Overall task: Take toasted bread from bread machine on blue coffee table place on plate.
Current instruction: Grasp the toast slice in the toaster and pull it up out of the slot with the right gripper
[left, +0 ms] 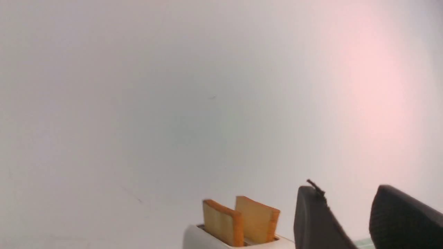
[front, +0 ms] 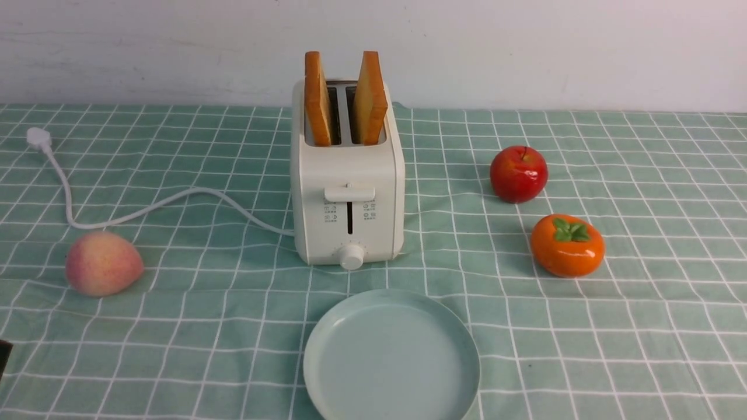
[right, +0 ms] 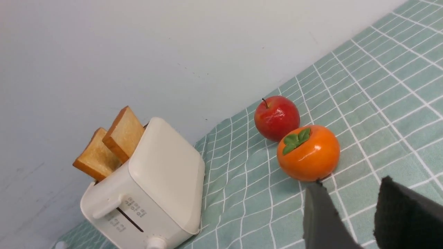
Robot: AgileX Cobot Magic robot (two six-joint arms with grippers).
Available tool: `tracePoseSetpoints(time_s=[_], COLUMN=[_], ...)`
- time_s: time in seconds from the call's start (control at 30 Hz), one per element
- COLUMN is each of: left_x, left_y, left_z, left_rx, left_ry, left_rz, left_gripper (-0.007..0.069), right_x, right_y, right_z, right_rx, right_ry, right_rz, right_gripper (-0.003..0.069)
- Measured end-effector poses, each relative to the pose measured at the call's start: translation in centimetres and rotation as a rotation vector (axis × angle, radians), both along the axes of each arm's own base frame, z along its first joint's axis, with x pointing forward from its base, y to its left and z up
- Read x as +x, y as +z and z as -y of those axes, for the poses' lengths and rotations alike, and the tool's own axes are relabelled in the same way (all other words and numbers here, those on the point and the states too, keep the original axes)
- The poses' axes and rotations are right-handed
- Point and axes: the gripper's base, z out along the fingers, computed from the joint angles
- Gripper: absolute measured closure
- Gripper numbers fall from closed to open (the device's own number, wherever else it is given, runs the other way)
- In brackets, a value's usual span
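Observation:
The cream-white bread machine (front: 348,192) stands mid-table on the teal grid cloth of the blue coffee table (front: 642,326). Two slices of toasted bread stand in its slots, one on the left (front: 318,99) and one on the right (front: 370,98). The pale blue-green plate (front: 327,350) lies empty in front of it. Neither gripper shows in the front view. My left gripper (left: 346,204) is open and empty, off to one side of the toast (left: 256,221). My right gripper (right: 349,197) is open and empty above the cloth, just short of the persimmon (right: 308,154); the toaster (right: 152,186) lies further off.
A red apple (front: 518,174) and an orange persimmon (front: 566,245) lie right of the toaster. A peach (front: 102,263) lies at the left. The white power cord (front: 146,207) runs left from the toaster to its plug (front: 38,139). A white wall stands behind the table.

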Motion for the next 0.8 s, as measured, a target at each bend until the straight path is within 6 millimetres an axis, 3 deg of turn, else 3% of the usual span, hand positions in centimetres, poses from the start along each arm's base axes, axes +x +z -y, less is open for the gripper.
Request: tracePoseSetpoints(time_s=[0.1, 0.23, 0.27, 0.33, 0.37, 0.43, 0.5, 0.6, 0.63, 0.67, 0.8], left_x=[0.1, -0.4, -0.2, 0.1, 0.8, 2.5, 5.3, 7.8, 9.6, 11.2, 13.8], left_y=[1.0, 3.9, 6.0, 7.5, 9.2, 11.4, 12.9, 13.2, 12.8, 11.8, 8.5], left_z=[-0.6, -1.5, -2.0, -2.3, -2.4, -2.5, -2.4, -2.2, -2.2, -2.1, -2.6], left_rx=[-0.191, -0.319, -0.377, -0.399, -0.416, -0.427, -0.427, -0.423, -0.423, -0.427, -0.466], left_ry=[-0.018, 0.022, 0.058, 0.084, 0.109, 0.129, 0.145, 0.160, 0.175, 0.196, 0.308], left_rz=[-0.111, -0.138, -0.175, -0.192, -0.224, -0.268, -0.341, -0.407, -0.470, -0.542, -0.748], left_gripper=[0.0387, 0.0387, 0.0387, 0.0387, 0.0387, 0.0387, 0.0387, 0.0387, 0.0387, 0.0387, 0.0387], right_x=[-0.1, -0.6, -1.1, -1.2, -1.2, -0.9, 0.5, 2.1, 3.5, 4.9, 7.7], right_y=[0.9, 3.9, 6.5, 8.0, 10.6, 13.5, 16.9, 18.2, 18.7, 18.8, 18.2], right_z=[0.3, 0.4, 0.4, 0.4, 0.4, 0.3, -0.4, -1.0, -1.4, -1.7, -1.9], right_rx=[0.028, -0.001, -0.042, -0.062, -0.097, -0.138, -0.192, -0.255, -0.309, -0.353, -0.386], right_ry=[-0.034, -0.041, -0.050, -0.056, -0.062, -0.052, 0.014, 0.088, 0.134, 0.168, 0.209], right_rz=[0.048, 0.139, 0.201, 0.229, 0.262, 0.275, 0.236, 0.170, 0.117, 0.067, -0.013], right_gripper=[0.0419, 0.0419, 0.0419, 0.0419, 0.0419, 0.0419, 0.0419, 0.0419, 0.0419, 0.0419, 0.0419])
